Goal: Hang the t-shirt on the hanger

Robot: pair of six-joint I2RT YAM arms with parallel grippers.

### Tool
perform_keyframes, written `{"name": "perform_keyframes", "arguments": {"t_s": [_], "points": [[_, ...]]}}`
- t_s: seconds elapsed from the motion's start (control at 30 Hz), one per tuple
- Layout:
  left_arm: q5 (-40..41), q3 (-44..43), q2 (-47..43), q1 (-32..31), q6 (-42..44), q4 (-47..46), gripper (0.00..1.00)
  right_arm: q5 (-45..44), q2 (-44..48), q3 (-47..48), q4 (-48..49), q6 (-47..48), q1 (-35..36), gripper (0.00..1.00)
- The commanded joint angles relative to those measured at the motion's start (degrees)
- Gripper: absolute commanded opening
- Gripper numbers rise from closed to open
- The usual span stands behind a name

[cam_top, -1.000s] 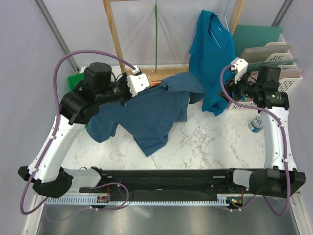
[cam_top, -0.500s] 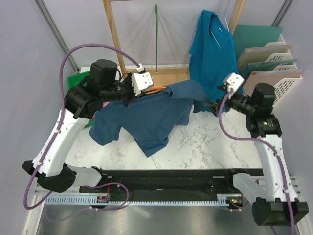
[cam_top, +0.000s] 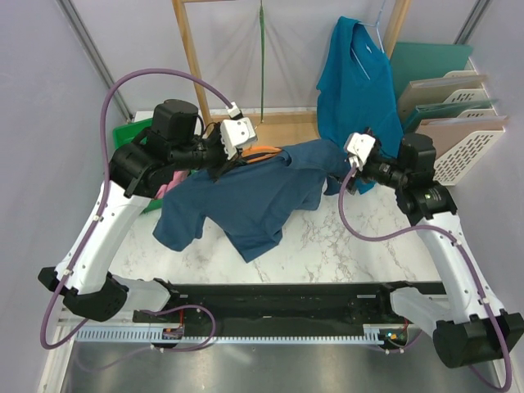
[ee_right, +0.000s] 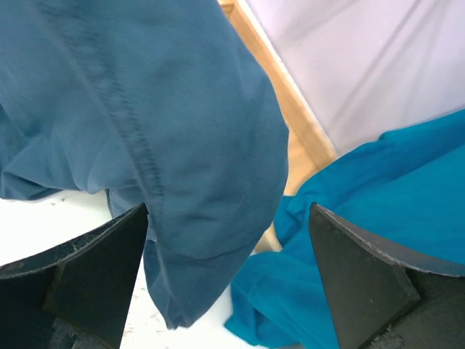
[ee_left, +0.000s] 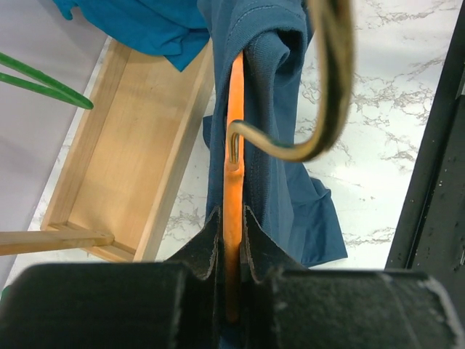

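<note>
A plain dark navy cloth t-shirt [cam_top: 246,196] covers a thin orange wire-shaped hanger [ee_left: 232,218] above the white, grey-veined marble tabletop [cam_top: 352,246]. Behind that tabletop are a brighter teal cloth shirt [cam_top: 356,82] and a thin green hanger [cam_top: 261,57].

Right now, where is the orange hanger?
Top view, left of centre: the hanger is clamped in the left gripper, its far end inside the t-shirt.

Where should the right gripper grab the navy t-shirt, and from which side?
Grip the t-shirt at its drooping stitched fold, coming from the right. That fold hangs free between the open right gripper fingers, away from the hanger, which the left gripper clamps.
</note>
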State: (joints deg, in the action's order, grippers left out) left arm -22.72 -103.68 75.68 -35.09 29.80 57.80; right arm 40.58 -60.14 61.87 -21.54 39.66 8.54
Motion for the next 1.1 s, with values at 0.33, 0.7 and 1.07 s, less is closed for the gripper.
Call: {"name": "perform_keyframes", "arguments": {"t_s": [0.33,0.7,1.07], "points": [[-4.7,-3.81,-0.09,1.87,-6.16,-1.81,0.02,-13.96,3.7,-0.51,3.27,10.18,4.91,0.77],[-5.41,-4.16,0.52,2.04,-7.56,-2.08,0.02,-12.71,4.86,-5.7,10.2,7.36,8.95,0.79],[-6.37,-2.59,-0.01,3.01,-5.64,-0.33,0.02,-22.02,4.07,-6.16,13.02,11.85,9.22,0.39]]}}
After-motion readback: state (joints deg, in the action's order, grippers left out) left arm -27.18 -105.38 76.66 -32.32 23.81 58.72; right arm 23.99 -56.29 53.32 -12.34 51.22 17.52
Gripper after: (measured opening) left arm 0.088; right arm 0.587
